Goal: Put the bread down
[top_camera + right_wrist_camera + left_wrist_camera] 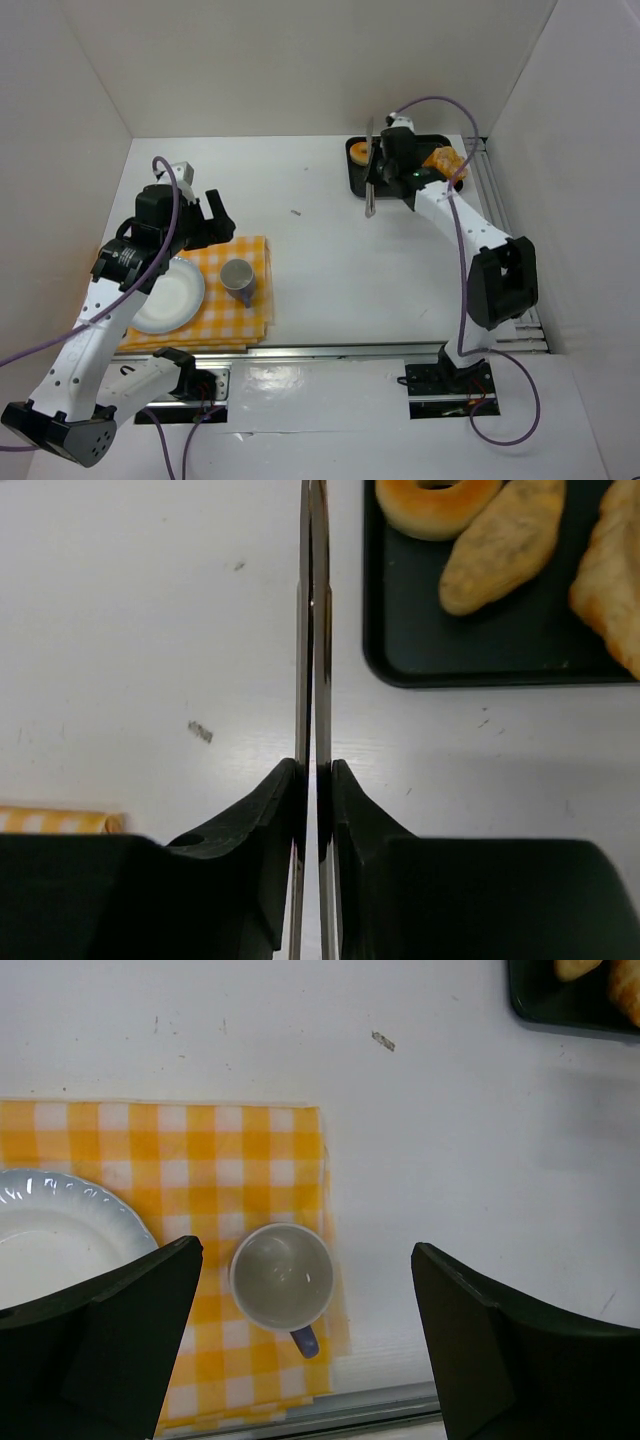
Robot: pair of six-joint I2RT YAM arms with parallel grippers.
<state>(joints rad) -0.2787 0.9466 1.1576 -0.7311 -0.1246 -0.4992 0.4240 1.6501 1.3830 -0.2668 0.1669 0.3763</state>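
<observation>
Right gripper (317, 775): I have it clamped on tongs (315, 630), at tray (400, 630) left edge.
Bread roll (503, 545): inside tray, right of tongs, axis slanted.

White arm links (470, 222), black joint housings (503, 280), looping purple cables (462, 290), broad matte black fingers (110, 1330)

Glossy plate (60, 1235), cloth napkin (250, 1160), metal tongs (312, 630), matt blk tray (480, 645).

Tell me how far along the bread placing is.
Done: the right gripper is shut on the tongs. In hand: the tongs sit pinched by the black tray's edge, with no bread between them. To do: the bread all lies on the tray, and the white plate is bare.
</observation>
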